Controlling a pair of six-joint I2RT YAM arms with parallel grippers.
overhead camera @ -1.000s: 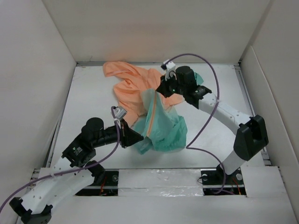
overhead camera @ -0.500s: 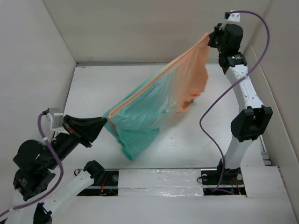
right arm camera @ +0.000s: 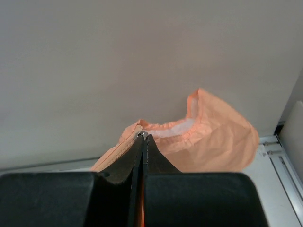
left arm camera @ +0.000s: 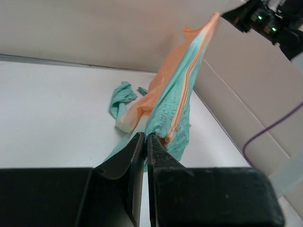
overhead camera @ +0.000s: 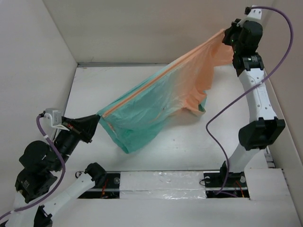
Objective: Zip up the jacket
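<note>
**Jacket stretched in the air between two robot grippers**

A thin jacket (overhead camera: 161, 101) hangs above a white counter (overhead camera: 94, 85), pulled into a long diagonal band from the near left corner up toward the far right corner. Its colour fades from teal-green at the lower left end to peach-orange at the upper right end. An orange zipper line (overhead camera: 156, 82) runs along the taut top edge of the band.

The left gripper (overhead camera: 94, 122) is held high over the near left part of the counter. Its jaws are pressed together on the teal hem end, right at the zipper line.

The right gripper (overhead camera: 226, 38) is raised high over the far right corner, close to the back wall (overhead camera: 156, 33). Its jaws are pinched tight on the peach collar end, and a small silvery piece shows at the fingertips in the right wrist view.

Loose cloth sags below the taut edge, with a peach fold drooping toward the right side of the counter. Whether it touches the surface cannot be told. A purple cable (overhead camera: 222, 113) loops beside the right arm.
</note>
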